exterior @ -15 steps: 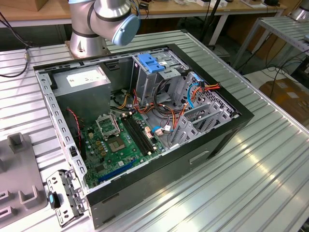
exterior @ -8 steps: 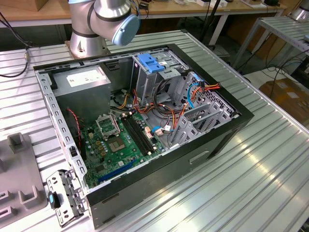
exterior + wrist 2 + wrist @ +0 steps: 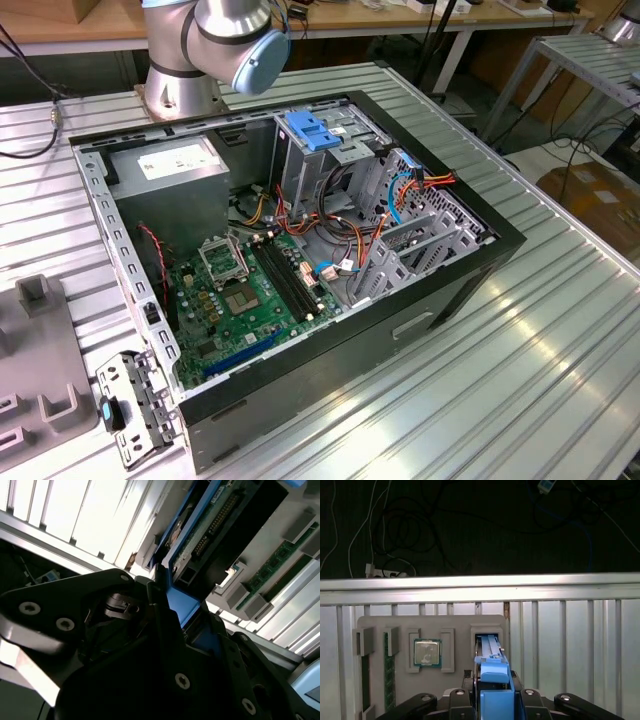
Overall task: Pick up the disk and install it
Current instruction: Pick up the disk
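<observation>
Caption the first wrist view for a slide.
Gripper around the blue-railed disk standing in a slot of the grey tray, a processor chip seated alongside.

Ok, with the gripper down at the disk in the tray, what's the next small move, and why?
Probably a short, straight lift, no sideways pull. In the first wrist view the gripper looks shut on the disk by its blue rail, and the disk's far end sits in a slot of the grey tray, so tugging sideways would likely jam it against the slot walls.
</observation>
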Tool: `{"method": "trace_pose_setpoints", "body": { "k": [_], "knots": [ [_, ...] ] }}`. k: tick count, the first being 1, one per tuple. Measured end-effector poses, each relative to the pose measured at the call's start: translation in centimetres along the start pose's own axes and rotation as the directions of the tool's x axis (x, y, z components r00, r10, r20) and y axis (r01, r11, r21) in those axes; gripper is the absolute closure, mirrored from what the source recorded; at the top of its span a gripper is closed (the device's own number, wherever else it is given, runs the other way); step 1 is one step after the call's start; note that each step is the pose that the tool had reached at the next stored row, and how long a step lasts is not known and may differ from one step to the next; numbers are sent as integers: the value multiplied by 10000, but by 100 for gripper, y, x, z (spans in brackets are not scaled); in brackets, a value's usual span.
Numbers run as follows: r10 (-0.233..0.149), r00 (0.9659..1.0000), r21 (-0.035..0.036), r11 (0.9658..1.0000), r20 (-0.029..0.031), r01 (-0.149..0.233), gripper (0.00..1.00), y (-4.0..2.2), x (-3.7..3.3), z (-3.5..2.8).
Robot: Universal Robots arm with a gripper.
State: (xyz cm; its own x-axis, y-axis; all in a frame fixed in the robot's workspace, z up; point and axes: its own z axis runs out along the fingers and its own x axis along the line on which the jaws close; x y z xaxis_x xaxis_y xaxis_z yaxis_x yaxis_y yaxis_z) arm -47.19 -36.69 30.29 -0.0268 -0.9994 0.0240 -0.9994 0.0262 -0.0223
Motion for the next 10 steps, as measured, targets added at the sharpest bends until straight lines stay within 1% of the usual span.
{"method": "trace_pose_setpoints", "body": {
  "k": [10],
  "knots": [
    [0,10000,1,10000,0,0,63,-3,4,-150]
  ]
}}
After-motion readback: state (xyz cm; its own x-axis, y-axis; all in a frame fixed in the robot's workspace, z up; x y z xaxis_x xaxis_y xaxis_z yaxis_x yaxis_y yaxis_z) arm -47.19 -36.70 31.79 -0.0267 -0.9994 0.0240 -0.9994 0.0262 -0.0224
